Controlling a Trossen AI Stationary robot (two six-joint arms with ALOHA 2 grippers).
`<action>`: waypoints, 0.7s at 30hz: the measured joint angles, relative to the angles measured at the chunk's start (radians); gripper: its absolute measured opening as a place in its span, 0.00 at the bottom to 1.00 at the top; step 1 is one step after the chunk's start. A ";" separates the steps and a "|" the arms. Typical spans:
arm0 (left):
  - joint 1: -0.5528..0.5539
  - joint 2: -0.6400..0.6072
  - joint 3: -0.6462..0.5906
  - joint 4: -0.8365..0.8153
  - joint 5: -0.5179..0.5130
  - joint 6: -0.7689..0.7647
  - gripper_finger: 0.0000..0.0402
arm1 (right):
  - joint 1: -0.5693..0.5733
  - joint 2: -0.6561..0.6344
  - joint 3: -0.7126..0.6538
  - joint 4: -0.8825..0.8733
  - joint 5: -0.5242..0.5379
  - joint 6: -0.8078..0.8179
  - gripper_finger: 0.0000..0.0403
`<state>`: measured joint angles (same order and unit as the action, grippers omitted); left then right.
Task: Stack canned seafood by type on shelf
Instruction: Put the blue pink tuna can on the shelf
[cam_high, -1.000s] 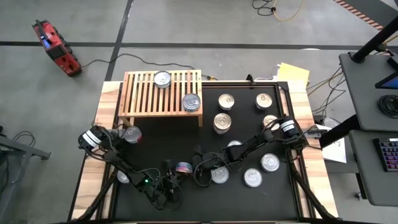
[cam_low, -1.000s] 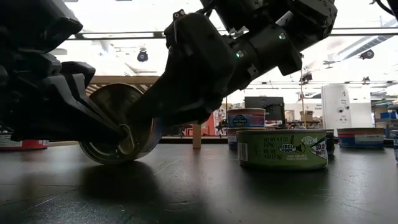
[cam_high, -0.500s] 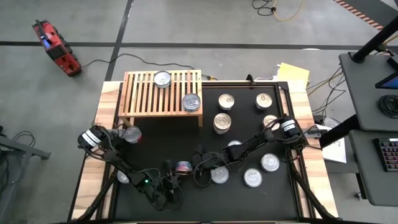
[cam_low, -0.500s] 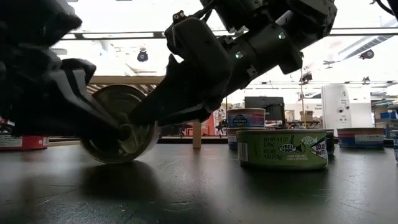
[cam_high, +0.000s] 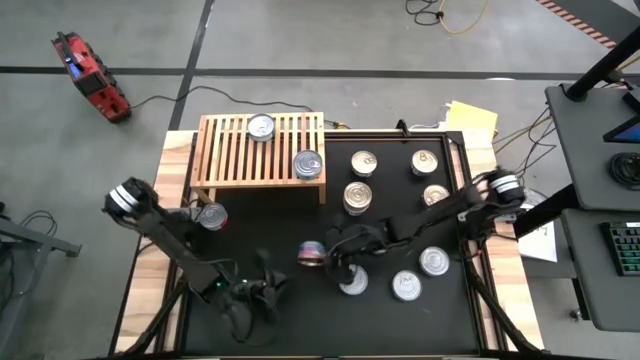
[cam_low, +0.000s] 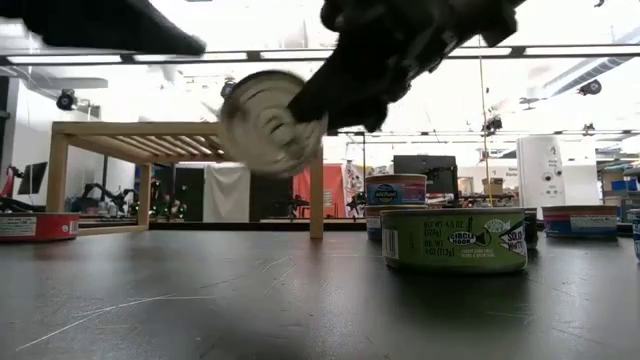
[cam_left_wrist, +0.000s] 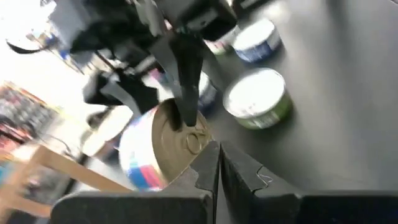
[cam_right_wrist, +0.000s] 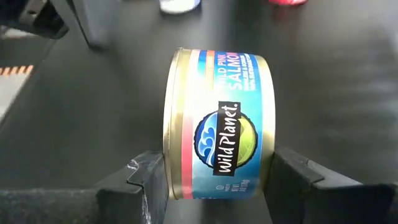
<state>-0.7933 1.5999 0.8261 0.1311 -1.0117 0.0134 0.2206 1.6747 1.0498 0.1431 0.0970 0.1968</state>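
Salmon tin (cam_right_wrist: 217, 124) — a blue-labelled Wild Planet can turned on its edge — sat clamped between the two fingers of the right gripper (cam_high: 322, 254), lifted clear of the black mat (cam_high: 290, 225) near the table's middle. In the low view the tin (cam_low: 268, 122) hung in the air in front of the wooden shelf (cam_low: 150, 135). The left gripper (cam_high: 262, 290), its fingers pressed together and holding nothing, waited just beside it toward the front edge. Further out, several tins lay flat on the mat to the right, among them a green-labelled can (cam_low: 455, 240), while a red-labelled tin (cam_high: 211, 215) stood at the left edge. Two silver-lidded tins (cam_high: 261, 127) rested apart on the slatted shelf (cam_high: 225, 150) at the back left.
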 joint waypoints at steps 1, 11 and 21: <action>0.000 -0.024 -0.001 0.000 -0.006 0.037 0.00 | -0.008 -0.032 -0.030 0.023 0.000 -0.002 0.48; 0.054 -0.251 -0.003 0.024 0.190 0.362 0.00 | -0.122 -0.224 -0.382 0.657 -0.221 0.190 0.48; 0.254 -0.299 0.000 0.062 0.289 0.653 0.00 | -0.200 -0.158 -0.421 0.790 -0.436 0.449 0.48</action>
<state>-0.5395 1.3009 0.8257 0.1934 -0.7222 0.6660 0.0211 1.5166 0.6284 0.9327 -0.3388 0.6454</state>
